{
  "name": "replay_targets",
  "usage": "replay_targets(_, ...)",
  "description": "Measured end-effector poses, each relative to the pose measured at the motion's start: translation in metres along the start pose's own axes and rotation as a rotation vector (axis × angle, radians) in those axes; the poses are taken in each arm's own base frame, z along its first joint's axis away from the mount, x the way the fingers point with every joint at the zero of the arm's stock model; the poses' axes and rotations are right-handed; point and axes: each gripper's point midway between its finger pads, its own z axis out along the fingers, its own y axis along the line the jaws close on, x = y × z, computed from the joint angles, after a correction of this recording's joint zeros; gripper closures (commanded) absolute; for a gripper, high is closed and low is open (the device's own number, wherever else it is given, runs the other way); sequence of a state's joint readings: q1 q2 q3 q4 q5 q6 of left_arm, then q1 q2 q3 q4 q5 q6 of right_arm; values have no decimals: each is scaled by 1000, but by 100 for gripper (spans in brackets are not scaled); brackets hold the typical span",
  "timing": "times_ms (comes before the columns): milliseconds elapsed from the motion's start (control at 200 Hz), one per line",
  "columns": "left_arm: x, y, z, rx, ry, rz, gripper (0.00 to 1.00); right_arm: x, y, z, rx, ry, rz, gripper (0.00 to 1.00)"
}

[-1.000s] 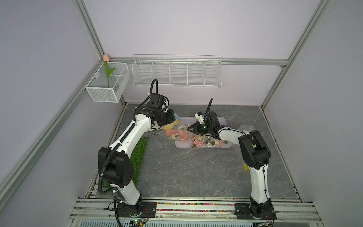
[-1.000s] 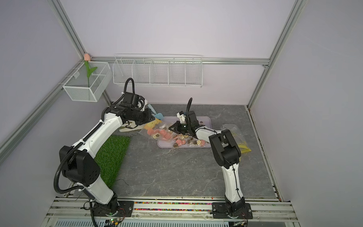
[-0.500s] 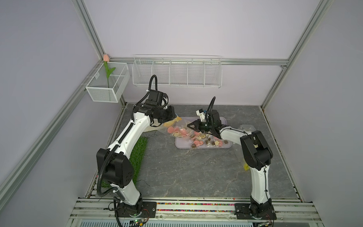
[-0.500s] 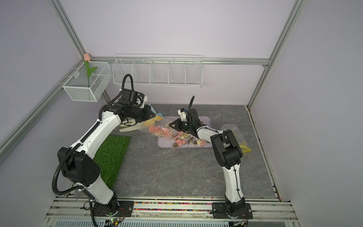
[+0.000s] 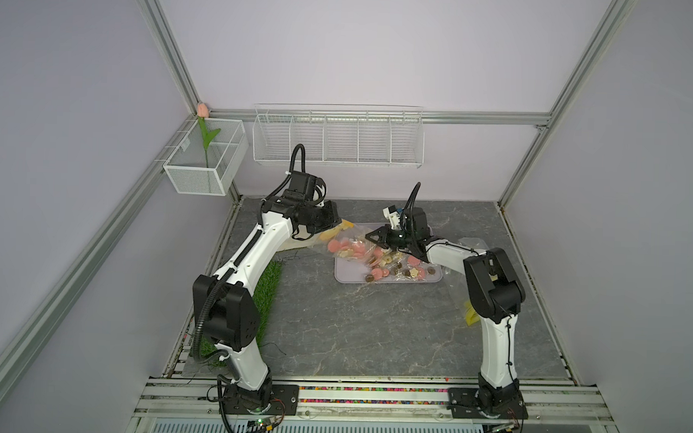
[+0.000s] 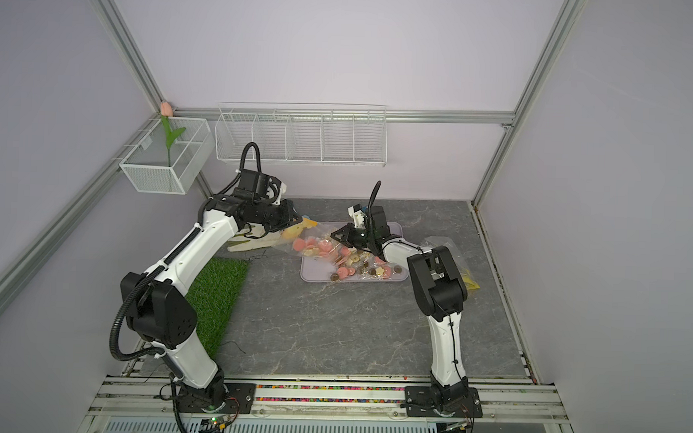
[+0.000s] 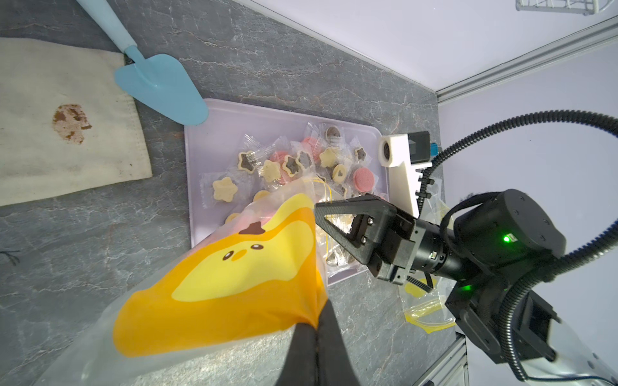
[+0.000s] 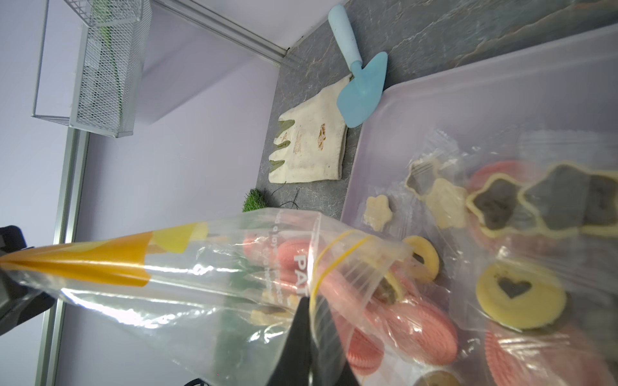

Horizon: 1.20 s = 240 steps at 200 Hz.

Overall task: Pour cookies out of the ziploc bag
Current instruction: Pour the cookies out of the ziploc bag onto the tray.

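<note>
Over the lilac rectangular plastic tray, the clear yellow-printed ziploc bag slopes mouth-down, left claw clamping its base, right claw its rim. Small pink, cream and brown cookies lie on the tray and in the bag; slipping film could spill them off-tray.

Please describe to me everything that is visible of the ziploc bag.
The ziploc bag is thin, clear, crinkled plastic, with a yellow-orange cartoon face printed at its closed end, white lettering, and yellow zip lines at its mouth. It is stretched between the two arms: the left pincer is shut on the printed end, which seems higher, and the right pincer is shut on the mouth edge. The mouth slopes down over the lilac tray. Pink cookies lie inside near the mouth.
</note>
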<state>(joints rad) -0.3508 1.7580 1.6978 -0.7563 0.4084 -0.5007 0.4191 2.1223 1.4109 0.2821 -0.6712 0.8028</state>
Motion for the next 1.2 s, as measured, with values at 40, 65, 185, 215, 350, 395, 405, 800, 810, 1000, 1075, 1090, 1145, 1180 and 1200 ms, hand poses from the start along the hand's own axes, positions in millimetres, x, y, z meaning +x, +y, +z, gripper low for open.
replay_targets(40, -1, -2, 3, 3, 1, 1, 100, -2, -2, -2, 4, -5, 1, 93)
replay_targets(65, -1, -3, 4, 4, 2, 3, 100, -4, -3, -4, 6, -8, 3, 93)
replay_targets(185, -1, -7, 7, 7, 8, 9, 100, -4, -6, -9, 8, -12, 10, 93)
replay_targets(215, -1, -7, 7, 3, 9, 9, 100, -4, -6, -9, 5, -9, 10, 93)
replay_targets(350, -3, -8, 0, -13, 8, 17, 100, 5, 1, -5, -22, 19, 12, 93)
replay_targets(395, -3, -8, -1, -19, 10, 18, 100, 10, 4, -3, -31, 33, 13, 93)
replay_targets(405, -3, -7, -2, -20, 10, 18, 100, 12, 5, -2, -35, 38, 14, 93)
replay_targets(800, 9, -5, -22, -52, 17, 10, 100, 47, 21, 15, -62, 133, -1, 93)
replay_targets(810, 10, -5, -23, -52, 18, 10, 100, 48, 21, 15, -63, 135, -2, 93)
replay_targets(1000, 12, -9, -35, -49, 8, 15, 100, 54, 33, 21, -81, 152, -27, 93)
replay_targets(1075, 13, -9, -36, -51, 9, 14, 100, 55, 34, 22, -83, 154, -29, 93)
replay_targets(1090, 13, -9, -36, -52, 9, 13, 100, 55, 34, 22, -82, 155, -29, 93)
replay_targets(1145, 14, -8, -36, -53, 11, 13, 100, 56, 34, 23, -82, 157, -29, 93)
replay_targets(1180, 14, -7, -35, -54, 12, 12, 100, 56, 34, 23, -80, 157, -28, 93)
replay_targets(1200, 14, -7, -35, -55, 13, 12, 100, 56, 34, 23, -79, 157, -27, 93)
